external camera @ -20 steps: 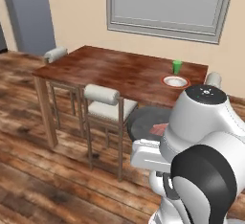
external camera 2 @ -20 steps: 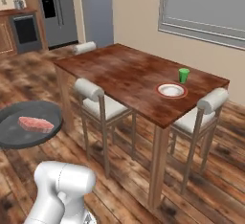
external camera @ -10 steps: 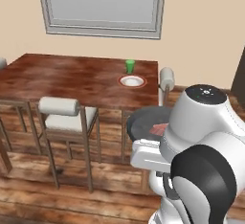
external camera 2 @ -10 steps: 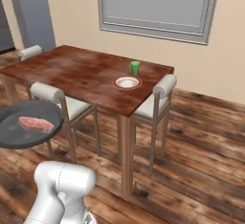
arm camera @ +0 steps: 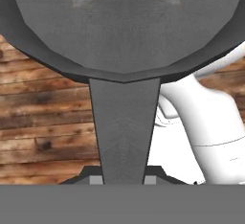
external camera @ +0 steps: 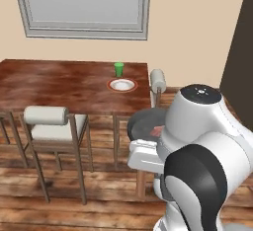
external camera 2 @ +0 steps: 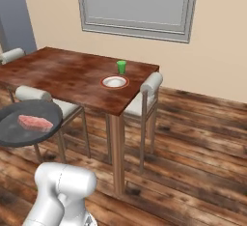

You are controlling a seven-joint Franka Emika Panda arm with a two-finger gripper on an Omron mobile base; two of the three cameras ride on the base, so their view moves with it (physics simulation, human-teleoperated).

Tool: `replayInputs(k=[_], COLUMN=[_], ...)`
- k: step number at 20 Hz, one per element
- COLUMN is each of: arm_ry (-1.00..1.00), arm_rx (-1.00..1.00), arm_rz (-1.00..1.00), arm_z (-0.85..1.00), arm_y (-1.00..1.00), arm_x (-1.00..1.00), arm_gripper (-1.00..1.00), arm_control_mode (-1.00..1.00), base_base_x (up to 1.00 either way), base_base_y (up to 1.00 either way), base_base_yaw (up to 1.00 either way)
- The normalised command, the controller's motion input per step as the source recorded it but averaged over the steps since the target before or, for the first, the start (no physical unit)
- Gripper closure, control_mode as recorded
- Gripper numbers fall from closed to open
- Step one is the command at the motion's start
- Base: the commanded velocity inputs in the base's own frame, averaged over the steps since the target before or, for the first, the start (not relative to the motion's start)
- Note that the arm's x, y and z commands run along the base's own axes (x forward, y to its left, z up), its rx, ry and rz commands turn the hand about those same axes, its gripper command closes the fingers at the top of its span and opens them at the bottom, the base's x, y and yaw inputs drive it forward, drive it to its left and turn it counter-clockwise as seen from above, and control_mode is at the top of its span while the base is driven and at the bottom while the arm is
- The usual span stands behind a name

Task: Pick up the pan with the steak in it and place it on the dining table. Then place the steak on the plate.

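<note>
The dark grey pan (external camera 2: 21,131) hangs in the air at the left of the right base view, level, with the pinkish steak (external camera 2: 34,122) lying in it. In the left base view the pan (external camera: 142,125) and a sliver of steak (external camera: 158,131) peek out from behind my arm. The hand view looks at the pan's inside (arm camera: 124,22) from above, and my gripper (arm camera: 123,180) is shut on its straight handle (arm camera: 124,127). The dining table (external camera: 59,84) (external camera 2: 62,70) stands ahead, and the red-rimmed plate (external camera: 122,84) (external camera 2: 114,81) sits near its right end.
A small green cup (external camera: 119,69) (external camera 2: 121,67) stands just behind the plate. Padded chairs are tucked in at the table's near side (external camera: 52,124) (external camera 2: 36,94) and at its right end (external camera: 158,81) (external camera 2: 147,92). Wooden floor lies open to the right of the table (external camera 2: 193,138).
The whole picture has slid left in both base views, so the base has moved; the table's right end and plate now sit nearer the middle. The pan stays held as before.
</note>
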Motion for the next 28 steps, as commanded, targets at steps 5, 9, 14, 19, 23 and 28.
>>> replayInputs(k=[5, 9, 14, 19, 23, 28], arm_ry=[0.00, 0.00, 0.00, 0.00, 0.00, 0.00], arm_rx=[0.00, 0.00, 0.00, 0.00, 0.00, 0.00], arm_rz=[0.00, 0.00, 0.00, 0.00, 0.00, 0.00], arm_z=[0.00, 0.00, 0.00, 0.00, 0.00, 0.00], arm_y=[0.00, 0.00, 0.00, 0.00, 0.00, 0.00], arm_x=[0.00, 0.00, 0.00, 0.00, 0.00, 0.00], arm_gripper=[1.00, 1.00, 1.00, 1.00, 1.00, 1.00], arm_control_mode=[1.00, 1.00, 1.00, 1.00, 1.00, 1.00], base_base_x=[0.08, 0.10, 0.04, 0.01, 0.13, 0.61], base_base_y=[0.74, 0.92, 0.80, 0.27, 0.01, 0.15], base_base_yaw=[-0.11, -0.17, -0.18, -0.09, 0.00, -0.03])
